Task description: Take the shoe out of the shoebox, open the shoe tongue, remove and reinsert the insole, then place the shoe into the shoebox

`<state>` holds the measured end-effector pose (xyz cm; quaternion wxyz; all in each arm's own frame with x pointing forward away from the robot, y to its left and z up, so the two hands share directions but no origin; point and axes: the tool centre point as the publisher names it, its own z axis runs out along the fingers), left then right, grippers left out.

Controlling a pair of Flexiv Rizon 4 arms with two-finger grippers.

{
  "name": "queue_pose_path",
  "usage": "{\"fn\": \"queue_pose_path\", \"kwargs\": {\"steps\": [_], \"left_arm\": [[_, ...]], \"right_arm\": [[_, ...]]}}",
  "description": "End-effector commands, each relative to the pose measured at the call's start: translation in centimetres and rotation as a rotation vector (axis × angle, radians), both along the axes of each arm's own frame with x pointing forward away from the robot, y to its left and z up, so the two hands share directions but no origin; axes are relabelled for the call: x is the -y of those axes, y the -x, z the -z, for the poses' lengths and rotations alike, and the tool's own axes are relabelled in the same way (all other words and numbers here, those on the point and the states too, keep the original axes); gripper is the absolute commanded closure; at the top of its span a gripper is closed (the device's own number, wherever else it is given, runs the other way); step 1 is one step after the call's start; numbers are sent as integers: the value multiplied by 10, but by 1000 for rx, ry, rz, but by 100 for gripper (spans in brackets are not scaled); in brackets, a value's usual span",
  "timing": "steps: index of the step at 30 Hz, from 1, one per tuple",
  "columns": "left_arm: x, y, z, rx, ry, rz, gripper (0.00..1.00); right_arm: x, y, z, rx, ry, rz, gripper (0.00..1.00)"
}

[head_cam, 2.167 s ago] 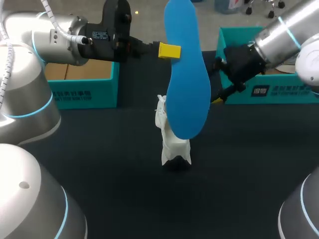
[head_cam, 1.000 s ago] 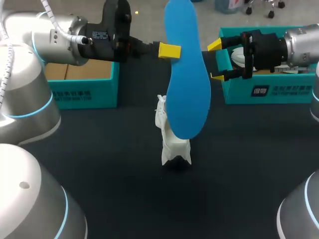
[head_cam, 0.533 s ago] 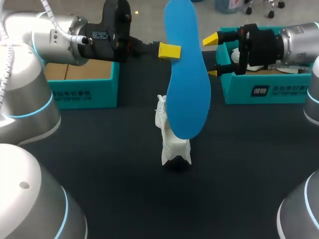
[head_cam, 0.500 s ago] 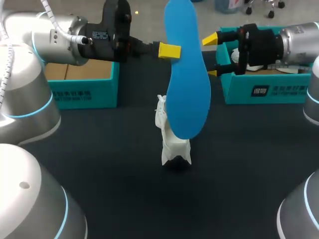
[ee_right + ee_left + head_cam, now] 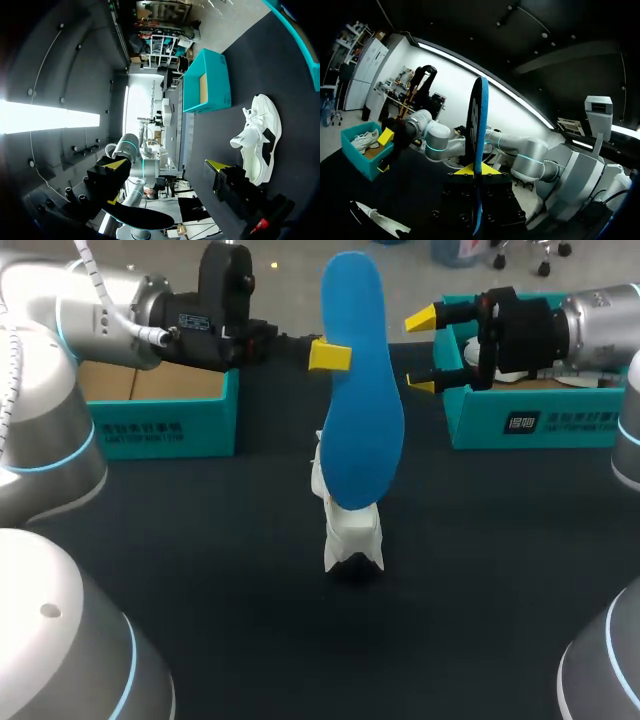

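- Yellow-tipped fingers [image 5: 328, 355] of the left gripper [image 5: 337, 355] clamped the blue insole [image 5: 355, 420] from both sides near its middle, holding it on end above the table [image 5: 200, 570].
- Fingers of the right gripper [image 5: 422, 352] stood spread wide and grasped nothing, level with the insole's upper half and just in front of the right shoebox [image 5: 520, 425].
- White shoe [image 5: 350, 530] sat on the dark table between the two teal boxes, out of both, directly under the insole's lower end, which hid part of it from above.
- Left shoebox [image 5: 170, 425] stood well apart from the shoe.
- Judged from this, the insole was out and moving it clear of the shoe was the step in hand.
- Next move called for carrying the insole farther from the shoe toward the left shoebox, the free right gripper probably waiting by the right shoebox.
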<state>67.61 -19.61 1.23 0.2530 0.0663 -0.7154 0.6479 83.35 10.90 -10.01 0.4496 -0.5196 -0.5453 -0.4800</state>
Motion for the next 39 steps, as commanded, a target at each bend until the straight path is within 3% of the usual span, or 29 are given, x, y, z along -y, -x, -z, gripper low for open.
{"fn": "queue_pose_path", "kwargs": {"steps": [1,6,21,23,24,28,33,39], "left_arm": [[-9,-14,-4,373,-16,8,100],[-11,-30,2,611,15,54,100],[-11,-34,4,617,13,52,100],[-8,-42,18,874,-9,23,100],[-8,-47,25,895,-10,7,100],[-7,-64,49,1395,-104,11,100],[-6,-82,55,1796,11,-109,100],[-6,-82,55,1796,11,-109,100]], "right_arm": [[-2,-1,0,0,2,1,0],[-2,-1,0,0,2,1,0],[-2,-1,0,0,2,1,0],[-2,-1,0,0,2,1,0],[-2,-1,0,0,2,1,0],[-2,-1,0,0,2,1,0],[-2,-1,0,0,2,1,0],[-2,-1,0,0,2,1,0]]}}
